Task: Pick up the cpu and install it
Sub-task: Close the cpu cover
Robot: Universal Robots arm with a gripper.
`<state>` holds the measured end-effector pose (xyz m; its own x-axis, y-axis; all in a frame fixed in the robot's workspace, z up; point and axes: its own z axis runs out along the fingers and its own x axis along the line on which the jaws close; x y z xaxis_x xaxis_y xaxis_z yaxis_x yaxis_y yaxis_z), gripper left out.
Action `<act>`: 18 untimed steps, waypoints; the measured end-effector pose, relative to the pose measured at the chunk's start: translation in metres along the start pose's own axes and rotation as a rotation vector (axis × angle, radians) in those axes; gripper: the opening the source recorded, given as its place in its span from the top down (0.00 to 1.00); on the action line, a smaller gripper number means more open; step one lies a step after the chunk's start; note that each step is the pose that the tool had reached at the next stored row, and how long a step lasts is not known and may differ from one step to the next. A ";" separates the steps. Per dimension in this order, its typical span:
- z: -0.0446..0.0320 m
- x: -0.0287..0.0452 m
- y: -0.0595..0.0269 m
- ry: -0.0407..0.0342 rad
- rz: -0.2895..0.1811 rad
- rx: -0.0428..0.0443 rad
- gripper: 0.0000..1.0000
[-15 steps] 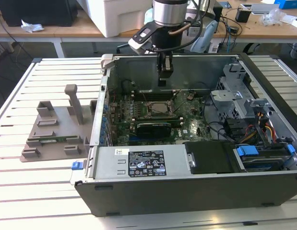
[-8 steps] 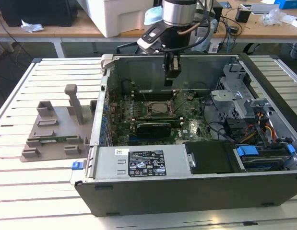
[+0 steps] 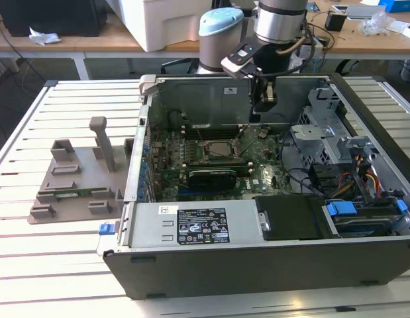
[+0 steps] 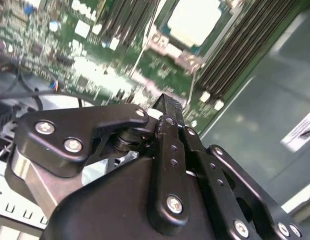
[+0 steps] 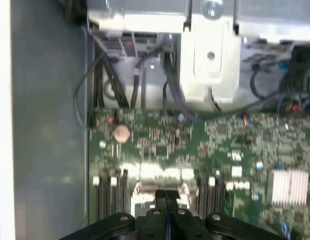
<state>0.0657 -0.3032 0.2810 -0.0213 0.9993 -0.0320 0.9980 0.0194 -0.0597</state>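
Note:
In the exterior view an open computer case (image 3: 145, 218) lies on a slatted table. The cpu (image 3: 214, 151) shows as a flat silver square lying inside the black socket frame on the green motherboard. In the second wrist view the cpu (image 4: 195, 20) is a bright pale square beyond my fingers. My gripper (image 3: 257, 116) hangs over the board, above the socket and toward the exterior view's right of it. It is shut with nothing between its black fingers (image 5: 160, 196), which press together in both wrist views. The gripper (image 4: 165, 105) is apart from the cpu.
A grey plastic holder block (image 3: 79, 179) with upright posts stands on the table at the exterior view's left. Inside the case are memory slots (image 4: 235, 55), a black card (image 3: 214, 177), a metal drive cage (image 3: 320, 126) and loose cables (image 3: 363, 175). Case walls ring the board.

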 end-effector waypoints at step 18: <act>0.0305 0.0019 -0.0254 0.0016 -0.008 -0.0004 0.89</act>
<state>0.0386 -0.3028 0.2520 -0.0289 0.9991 -0.0299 0.9979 0.0271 -0.0595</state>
